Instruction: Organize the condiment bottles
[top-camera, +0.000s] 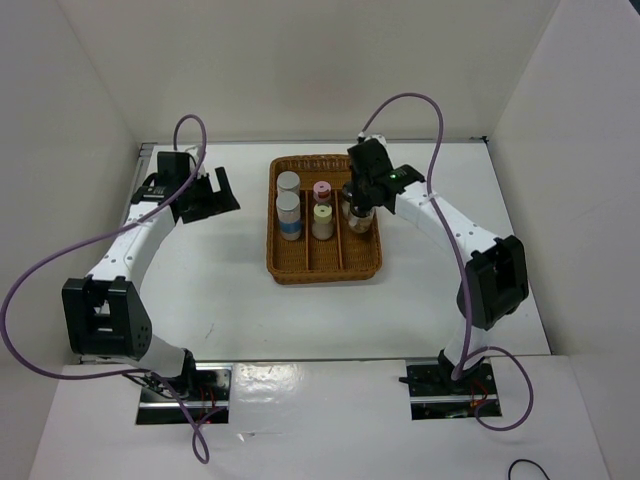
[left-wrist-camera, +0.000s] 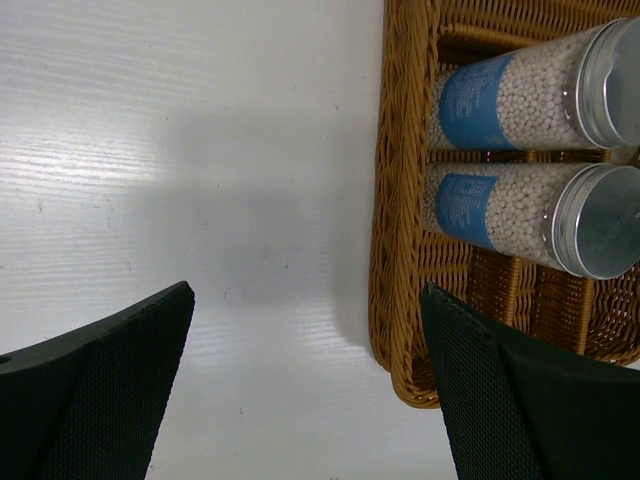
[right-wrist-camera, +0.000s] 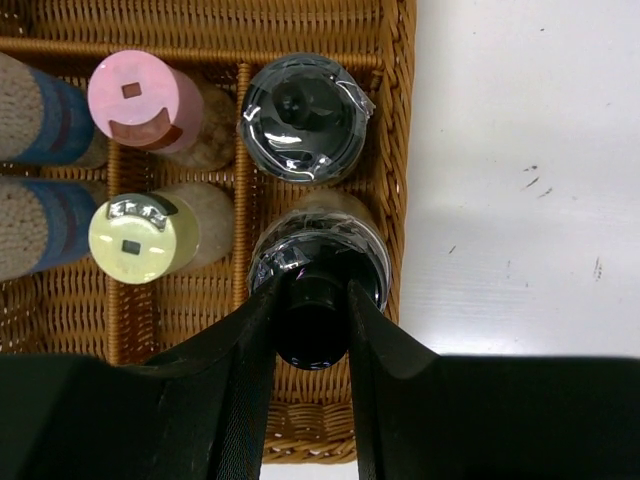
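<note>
The brown wicker tray (top-camera: 300, 268) holds all six condiment bottles. The two white silver-topped bottles (top-camera: 288, 182) (top-camera: 289, 208) stand in its left compartment and show in the left wrist view (left-wrist-camera: 520, 95) (left-wrist-camera: 520, 205). The pink-capped bottle (right-wrist-camera: 132, 98) and the yellow-capped bottle (right-wrist-camera: 132, 238) stand in the middle compartment. One black-capped bottle (right-wrist-camera: 300, 115) stands at the far end of the right compartment. My right gripper (right-wrist-camera: 312, 285) is shut on the cap of the nearer black-capped bottle (right-wrist-camera: 318, 250) in that compartment. My left gripper (left-wrist-camera: 307, 290) is open and empty over the table, beside the tray's left rim (left-wrist-camera: 395, 200).
White walls enclose the table on the left, back and right. Purple cables loop above both arms. The right arm (top-camera: 450, 225) reaches over the tray's right edge; the left arm (top-camera: 140, 235) lies along the table's left side.
</note>
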